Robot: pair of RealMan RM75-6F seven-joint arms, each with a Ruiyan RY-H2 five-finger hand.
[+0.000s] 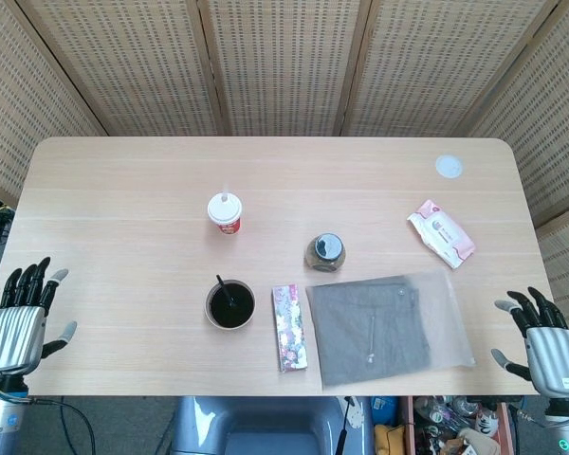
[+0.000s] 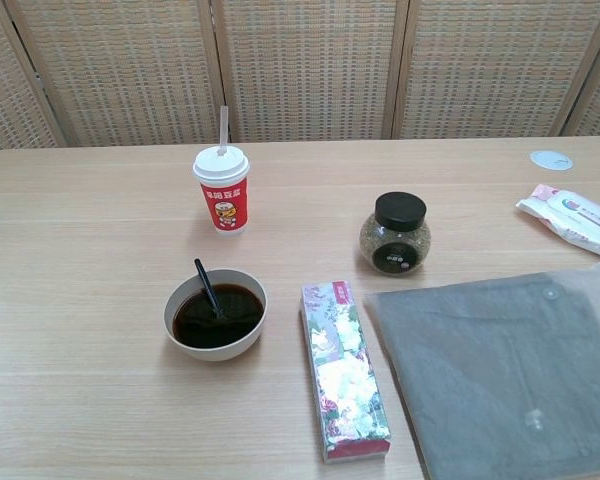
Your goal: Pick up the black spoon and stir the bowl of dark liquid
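The white bowl (image 1: 229,305) (image 2: 214,315) of dark liquid sits left of the table's middle, near the front. The black spoon (image 1: 225,289) (image 2: 209,290) stands in the liquid, its handle leaning up and to the left over the rim. In the head view my left hand (image 1: 17,318) hangs off the table's left front corner, fingers spread and empty, far from the bowl. Off the right front corner is my right hand (image 1: 546,346), likewise spread and empty. Neither hand appears in the chest view.
A red paper cup (image 1: 224,213) (image 2: 221,190) with a straw stands behind the bowl. Right of the bowl lie a floral box (image 1: 288,326) (image 2: 344,368), a black-lidded jar (image 1: 325,252) (image 2: 395,233), a bagged grey cloth (image 1: 389,325) (image 2: 505,362), a wipes pack (image 1: 440,233) and a white disc (image 1: 448,167).
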